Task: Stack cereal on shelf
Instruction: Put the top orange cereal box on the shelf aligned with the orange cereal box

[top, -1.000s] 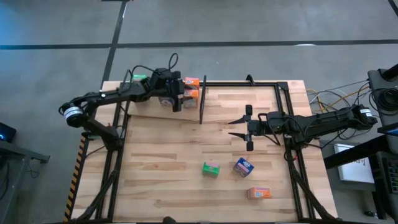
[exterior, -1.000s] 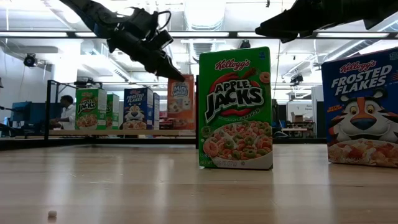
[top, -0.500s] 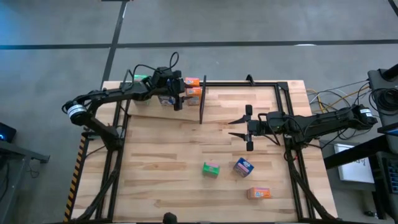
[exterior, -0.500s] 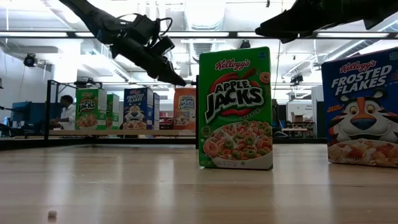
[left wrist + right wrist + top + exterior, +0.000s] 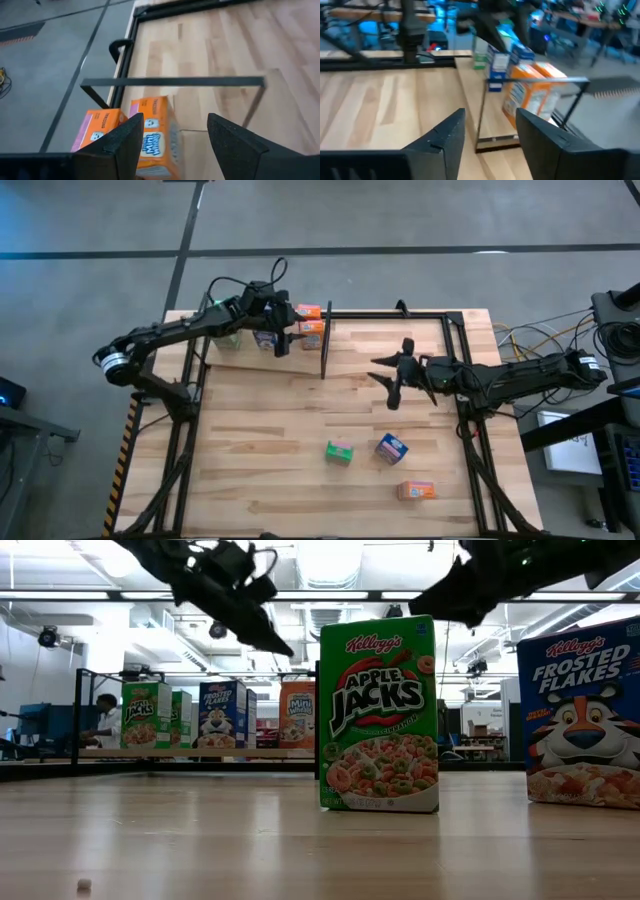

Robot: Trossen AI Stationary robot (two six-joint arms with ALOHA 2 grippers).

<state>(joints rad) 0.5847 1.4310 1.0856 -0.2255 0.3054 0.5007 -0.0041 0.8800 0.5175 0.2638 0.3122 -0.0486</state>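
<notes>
While the left gripper hangs released above the shelved orange box, no box is gripped. Right gripper, fingers apart and empty, faces nine o'clock, presumably before fetching.

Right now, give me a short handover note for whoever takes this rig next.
Left gripper: open, empty, hovering over the shelf beside the two orange boxes.
Right gripper: open, empty, above mid-table.
Done: six cereal boxes on the shelf, green, blue and orange.
Left: the green box, blue box and orange box at the table's near side, none yet picked.
</notes>
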